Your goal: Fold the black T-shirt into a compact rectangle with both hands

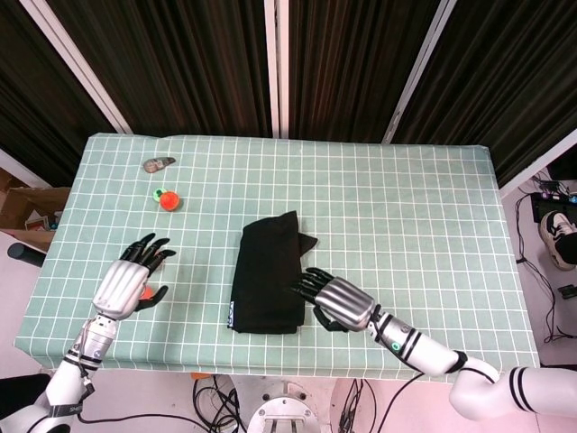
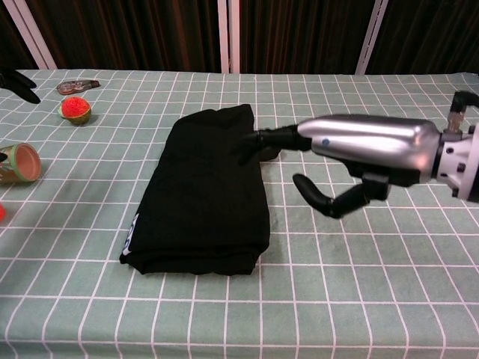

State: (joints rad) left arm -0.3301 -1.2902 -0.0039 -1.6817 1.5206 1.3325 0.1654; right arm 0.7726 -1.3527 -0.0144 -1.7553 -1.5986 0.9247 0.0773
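Note:
The black T-shirt [image 1: 268, 271] lies folded into a long rectangle at the table's middle, with a small flap sticking out at its far right corner. In the chest view the T-shirt [image 2: 202, 194] shows a white label at its near left edge. My right hand [image 1: 338, 302] lies at the shirt's right side, its fingers [image 2: 258, 142] stretched onto the right edge and its thumb curled apart below. It holds nothing. My left hand [image 1: 131, 281] hovers far to the left with spread fingers, empty and away from the shirt.
A red and green ball [image 1: 168, 199] and a grey object [image 1: 159, 164] lie at the far left. A small cup [image 2: 19, 163] lies on its side near my left hand. The green checked cloth [image 1: 406, 225] covers the table.

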